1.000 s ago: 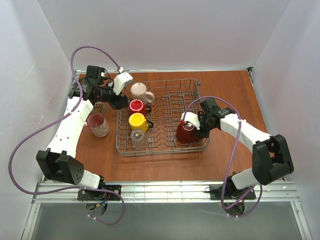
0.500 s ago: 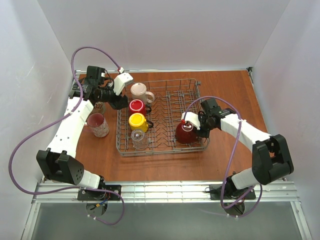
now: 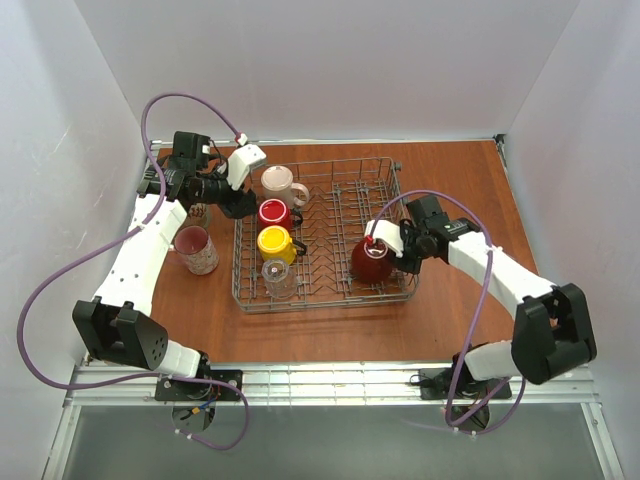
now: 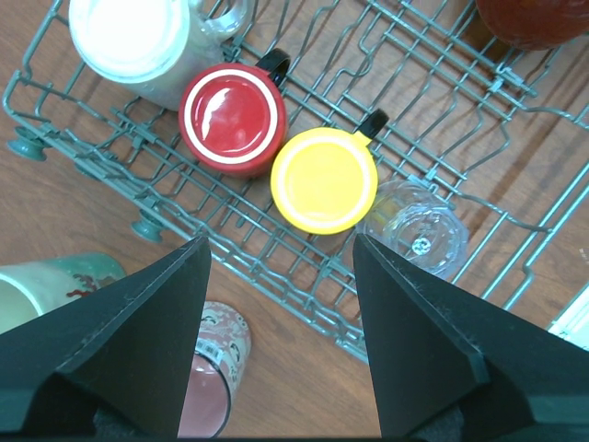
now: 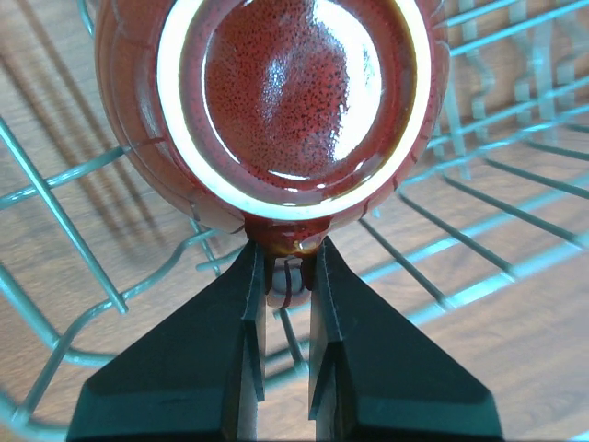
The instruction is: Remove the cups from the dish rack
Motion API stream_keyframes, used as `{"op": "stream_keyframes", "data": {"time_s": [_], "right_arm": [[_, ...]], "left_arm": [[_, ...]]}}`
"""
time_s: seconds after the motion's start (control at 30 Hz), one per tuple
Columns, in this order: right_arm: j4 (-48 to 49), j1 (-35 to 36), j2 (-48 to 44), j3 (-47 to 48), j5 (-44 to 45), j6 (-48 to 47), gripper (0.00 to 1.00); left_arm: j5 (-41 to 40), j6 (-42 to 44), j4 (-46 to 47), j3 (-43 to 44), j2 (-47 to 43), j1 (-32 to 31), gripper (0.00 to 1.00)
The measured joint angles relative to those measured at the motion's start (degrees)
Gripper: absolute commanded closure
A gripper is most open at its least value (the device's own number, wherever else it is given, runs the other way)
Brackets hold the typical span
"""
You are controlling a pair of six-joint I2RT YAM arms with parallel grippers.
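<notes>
The grey wire dish rack stands mid-table. In its left part sit a cream cup, a red cup, a yellow cup and a clear glass, all bottom-up. My right gripper is shut on the handle of a dark red mug at the rack's front right; the wrist view shows the fingers pinching the handle below the mug. My left gripper is open and empty, above the rack's left edge. A pink cup stands on the table to the left.
A cream and green cup stands on the table by the pink cup, mostly hidden under the left arm in the top view. White walls close in the table on three sides. Bare wood lies right of the rack.
The right arm has shifted slightly and the dark red mug sits a little higher in the rack. The left arm has not moved.
</notes>
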Motion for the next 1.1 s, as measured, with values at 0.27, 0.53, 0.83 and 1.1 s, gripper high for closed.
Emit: {"op": "stream_keyframes", "data": {"time_s": [0.27,0.53,0.83,1.1], "right_arm": [[4.7,-0.8,-7.6,0.0,-1.4,4.2,0.99],[25.3,-1.2,-8.6,0.0,-6.8,25.9,0.99],[50.7,-1.0,-8.1,0.0,-13.7,48.2,0.99],[61.2,2.2,-5.2,0.1,-17.7,57.4,0.99]], "left_arm": [[5.2,-4.3,0.6,2.4,0.0,-0.3,0.43],[23.1,-21.3,12.4,4.5,0.2,-0.6,0.40],[36.7,-42.8,28.9,4.5,1.8,-1.0,0.35],[41.2,-58.3,43.0,2.8,4.1,-2.8,0.35]]}}
